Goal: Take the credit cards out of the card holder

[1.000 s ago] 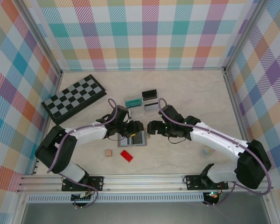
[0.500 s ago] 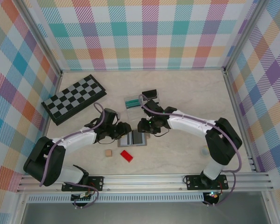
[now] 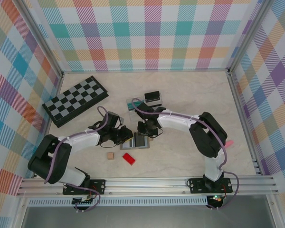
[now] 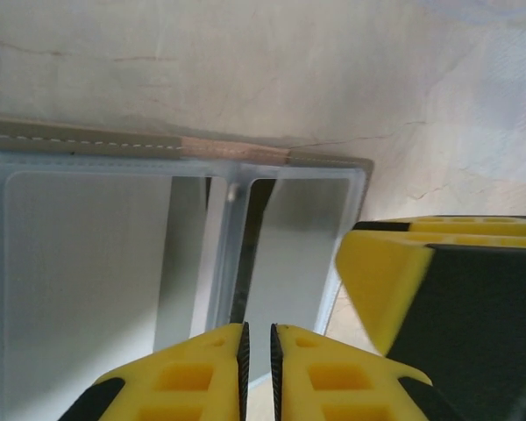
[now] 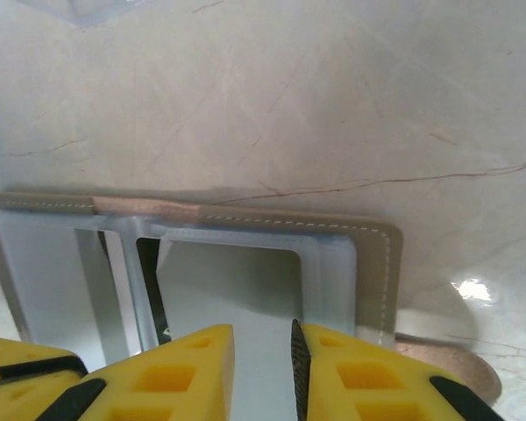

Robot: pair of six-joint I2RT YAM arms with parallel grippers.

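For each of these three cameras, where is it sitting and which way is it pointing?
Top external: fixed above and behind the arm bases, looking down at the table; both arms show, left gripper and right gripper meeting at the card holder.
Left wrist: on the left wrist, looking past its own yellow fingers at the card holder; a right-gripper finger shows at right.
Right wrist: on the right wrist, facing the card holder past its own yellow fingers.
Shared: both wrist views show the card holder's two panels.

card holder (image 5: 373, 263): matt stitched cloth-like rim, glossy clear plastic sleeves (image 4: 88, 263). table (image 5: 333, 105): smooth marble-look, slight sheen, thin veining.
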